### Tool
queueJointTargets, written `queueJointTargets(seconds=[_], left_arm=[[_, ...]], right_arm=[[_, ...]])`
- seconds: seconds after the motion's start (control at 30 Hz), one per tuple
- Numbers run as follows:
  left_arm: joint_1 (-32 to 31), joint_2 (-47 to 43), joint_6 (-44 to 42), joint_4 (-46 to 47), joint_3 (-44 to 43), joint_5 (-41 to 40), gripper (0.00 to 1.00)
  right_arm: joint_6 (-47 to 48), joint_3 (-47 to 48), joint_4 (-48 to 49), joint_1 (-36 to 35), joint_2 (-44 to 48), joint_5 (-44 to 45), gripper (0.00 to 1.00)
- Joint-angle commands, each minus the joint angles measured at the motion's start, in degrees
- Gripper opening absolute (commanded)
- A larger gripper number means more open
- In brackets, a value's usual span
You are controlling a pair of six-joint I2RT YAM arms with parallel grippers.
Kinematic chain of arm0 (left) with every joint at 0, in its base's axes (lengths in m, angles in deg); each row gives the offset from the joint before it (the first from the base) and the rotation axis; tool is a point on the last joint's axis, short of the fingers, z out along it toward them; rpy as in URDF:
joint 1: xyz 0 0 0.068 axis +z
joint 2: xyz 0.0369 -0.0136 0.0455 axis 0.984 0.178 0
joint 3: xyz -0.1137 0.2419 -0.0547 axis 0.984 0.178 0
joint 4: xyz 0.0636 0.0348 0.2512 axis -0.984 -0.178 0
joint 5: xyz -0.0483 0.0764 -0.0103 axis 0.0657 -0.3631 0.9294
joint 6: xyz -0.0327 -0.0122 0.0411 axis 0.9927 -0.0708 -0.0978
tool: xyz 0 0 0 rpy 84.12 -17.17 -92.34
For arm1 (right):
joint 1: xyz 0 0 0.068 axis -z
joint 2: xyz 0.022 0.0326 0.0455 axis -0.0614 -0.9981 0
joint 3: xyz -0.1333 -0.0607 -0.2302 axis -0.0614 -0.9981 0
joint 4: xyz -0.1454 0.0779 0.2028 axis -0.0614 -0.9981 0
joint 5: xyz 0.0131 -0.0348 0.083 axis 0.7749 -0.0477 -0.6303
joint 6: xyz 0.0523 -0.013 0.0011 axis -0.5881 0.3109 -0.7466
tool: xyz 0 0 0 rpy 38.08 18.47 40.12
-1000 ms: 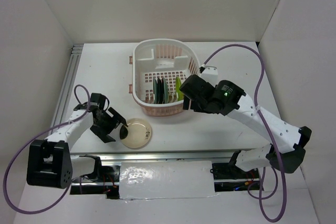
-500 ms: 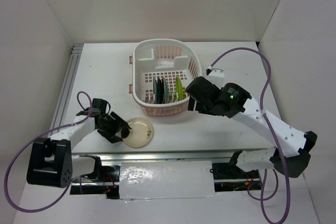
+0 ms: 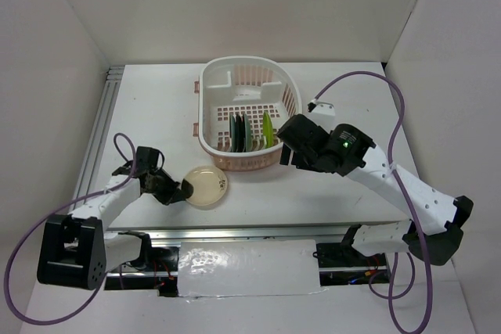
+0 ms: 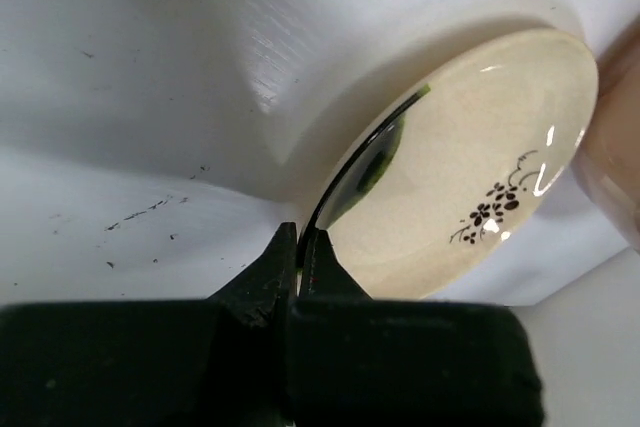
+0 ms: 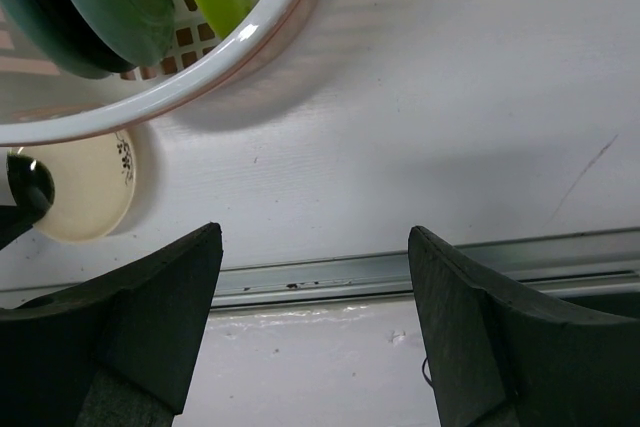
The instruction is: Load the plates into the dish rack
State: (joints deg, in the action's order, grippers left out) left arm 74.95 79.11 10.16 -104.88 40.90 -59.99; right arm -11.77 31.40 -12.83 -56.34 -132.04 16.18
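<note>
Tan plate (image 3: 207,185) pinched in left jaws, four others (image 3: 244,132) in the dish rack (image 3: 207,111), right jaws spread.

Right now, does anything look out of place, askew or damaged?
Only the tan plate: it sits outside the dish rack, by its front wall, with the left gripper shut on its rim and that edge seemingly raised off the table. The other plates stand upright in the rack. No damage shows.
</note>
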Motion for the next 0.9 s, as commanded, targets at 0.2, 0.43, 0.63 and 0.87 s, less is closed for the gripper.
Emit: queueJointTargets(seconds=[0.2,0.43,0.63,0.87], left_arm=[[0.23,-7.47,-3.59,-11.81,-7.25,-7.16,0.00],[-1.53,-5.72,-5.71,-23.32,-18.58,-5.06,0.00],[-3.37,-3.00,-4.30,-30.62,-26.23,-11.55,0.00],[-3.73,2.63,-2.72,-39.16,-31.60,-23.76,0.00]], right_arm=[[0.01,-1.61,3.32,-0.27,1.85,-2.99,0.82],[-0.43,-7.93,15.98,-0.45,9.23,-14.60,0.82],[-0.61,-5.84,13.36,0.26,11.43,-12.41,0.82],[0.62,-5.30,13.08,2.54,11.78,-11.62,0.82]])
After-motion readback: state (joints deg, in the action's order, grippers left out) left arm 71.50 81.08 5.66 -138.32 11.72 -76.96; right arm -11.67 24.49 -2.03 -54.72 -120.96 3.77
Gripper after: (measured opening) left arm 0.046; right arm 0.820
